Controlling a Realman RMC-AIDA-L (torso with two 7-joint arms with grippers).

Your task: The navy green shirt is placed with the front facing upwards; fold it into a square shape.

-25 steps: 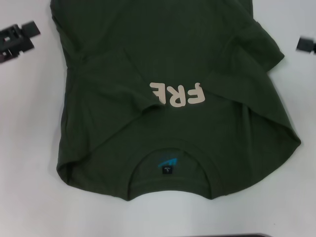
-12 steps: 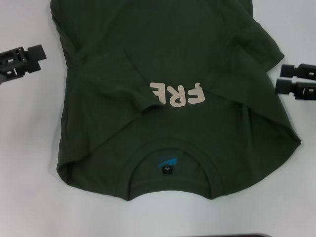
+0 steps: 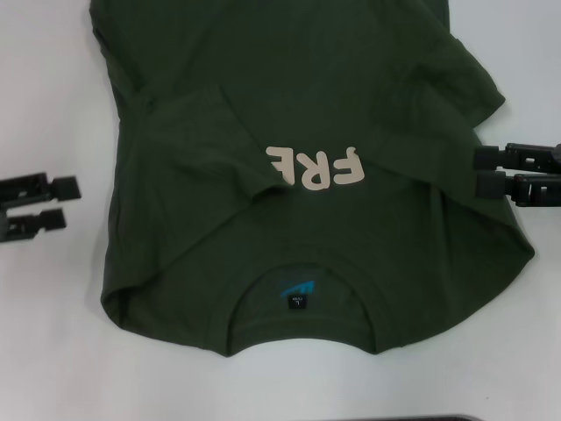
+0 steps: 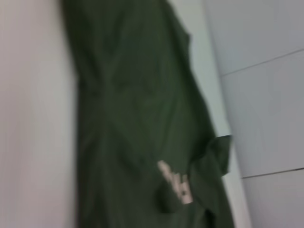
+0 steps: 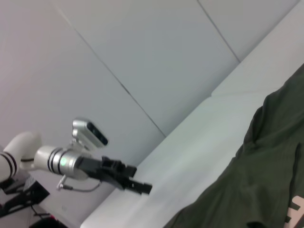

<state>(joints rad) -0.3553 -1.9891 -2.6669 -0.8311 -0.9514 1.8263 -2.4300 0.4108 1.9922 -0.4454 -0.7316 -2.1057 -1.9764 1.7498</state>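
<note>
We see our black left gripper (image 3: 60,202) at mid height at the left edge of the head view, its two fingers (image 3: 63,186) parted and pointing inward. Our black right gripper (image 3: 480,171) reaches in from the right edge at mid height, its fingers (image 3: 487,158) likewise parted. In the right wrist view the left gripper (image 5: 137,184) extends from a white and silver forearm (image 5: 52,159).

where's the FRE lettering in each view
Head: lettering mid-frame on the shirt, upside down.
Left wrist: lettering low, right of centre, partly under a fold.
Right wrist: only a sliver at the right edge, low.
Shared landmark: the shirt itself.
</note>
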